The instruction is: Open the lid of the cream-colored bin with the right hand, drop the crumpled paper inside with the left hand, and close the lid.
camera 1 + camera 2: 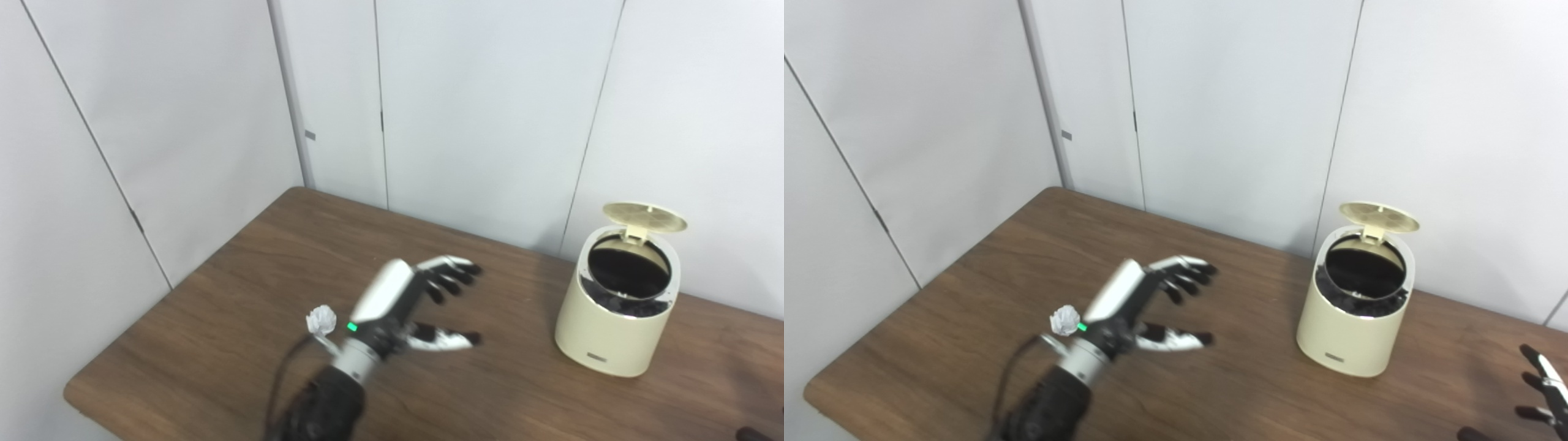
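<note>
Both cameras sit side by side at head height, looking down across the wooden table (245, 257) toward the white wall panels (1225, 110). Each takes in the same tabletop and corner, the right view shifted slightly rightward.

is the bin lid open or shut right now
Open. The lid stands tipped up at the back of the cream-colored bin, and the dark inside shows through the round mouth.
</note>
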`<action>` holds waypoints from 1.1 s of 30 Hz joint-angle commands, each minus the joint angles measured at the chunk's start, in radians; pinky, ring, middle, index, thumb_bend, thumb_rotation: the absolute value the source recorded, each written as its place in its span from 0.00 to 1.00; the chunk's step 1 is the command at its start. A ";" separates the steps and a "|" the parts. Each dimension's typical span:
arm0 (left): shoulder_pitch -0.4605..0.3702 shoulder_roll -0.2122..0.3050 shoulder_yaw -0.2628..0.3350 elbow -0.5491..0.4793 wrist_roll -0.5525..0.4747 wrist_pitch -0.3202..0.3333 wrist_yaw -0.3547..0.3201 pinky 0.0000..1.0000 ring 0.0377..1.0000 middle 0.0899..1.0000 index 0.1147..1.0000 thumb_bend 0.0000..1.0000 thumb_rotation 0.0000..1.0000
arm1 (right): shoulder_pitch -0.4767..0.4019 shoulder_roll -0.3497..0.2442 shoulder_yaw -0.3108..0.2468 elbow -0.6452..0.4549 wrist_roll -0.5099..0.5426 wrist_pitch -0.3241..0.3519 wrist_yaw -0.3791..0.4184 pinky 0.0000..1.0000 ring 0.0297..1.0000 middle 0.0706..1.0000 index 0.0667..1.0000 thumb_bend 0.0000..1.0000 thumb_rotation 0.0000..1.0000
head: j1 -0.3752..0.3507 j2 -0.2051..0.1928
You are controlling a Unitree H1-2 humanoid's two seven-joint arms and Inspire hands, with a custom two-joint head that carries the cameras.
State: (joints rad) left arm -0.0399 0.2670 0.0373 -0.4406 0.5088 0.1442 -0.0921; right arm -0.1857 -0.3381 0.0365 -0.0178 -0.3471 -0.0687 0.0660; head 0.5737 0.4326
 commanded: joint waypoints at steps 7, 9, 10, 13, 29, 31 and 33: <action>-0.004 0.170 0.079 -0.152 0.082 0.109 -0.117 0.49 0.60 0.65 0.67 0.76 0.00 | -0.048 -0.018 -0.012 -0.016 -0.001 -0.054 -0.016 0.76 0.92 0.97 0.95 1.00 0.71 | -0.008 0.003; 0.002 0.206 0.095 -0.176 0.117 0.139 -0.147 0.49 0.60 0.64 0.67 0.77 0.00 | -0.048 -0.015 -0.015 -0.015 0.006 -0.053 -0.016 0.76 0.91 0.96 0.95 1.00 0.71 | -0.008 0.006; 0.005 0.224 0.105 -0.186 0.124 0.159 -0.167 0.49 0.60 0.64 0.67 0.78 0.00 | -0.049 -0.015 -0.015 -0.015 0.006 -0.053 -0.016 0.76 0.91 0.96 0.95 1.00 0.71 | -0.009 0.006; 0.014 0.276 0.125 -0.204 0.159 0.202 -0.224 0.49 0.60 0.65 0.67 0.80 0.00 | -0.050 -0.012 -0.015 -0.009 0.013 -0.060 -0.017 0.73 0.90 0.96 0.94 1.00 0.71 | -0.011 0.003; 0.068 0.435 0.148 -0.144 0.397 0.213 -0.365 0.52 0.63 0.67 0.66 0.91 0.02 | -0.050 -0.012 -0.014 -0.020 0.010 -0.053 -0.014 0.71 0.89 0.95 0.93 1.00 0.71 | -0.011 0.015; 0.069 0.430 0.149 -0.127 0.409 0.216 -0.374 0.53 0.63 0.68 0.66 0.91 0.02 | -0.048 -0.013 -0.014 -0.021 0.009 -0.052 -0.013 0.69 0.88 0.95 0.93 1.00 0.70 | -0.011 0.016; 0.069 0.422 0.150 -0.113 0.417 0.209 -0.367 0.52 0.63 0.67 0.66 0.92 0.02 | -0.047 -0.013 -0.014 -0.022 0.012 -0.052 -0.011 0.67 0.86 0.94 0.93 1.00 0.70 | -0.011 0.019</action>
State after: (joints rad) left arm 0.0483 0.6656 0.1721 -0.5476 0.8999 0.3559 -0.4797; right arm -0.2026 -0.3388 0.0344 -0.0057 -0.3421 -0.0864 0.0673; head 0.5614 0.4479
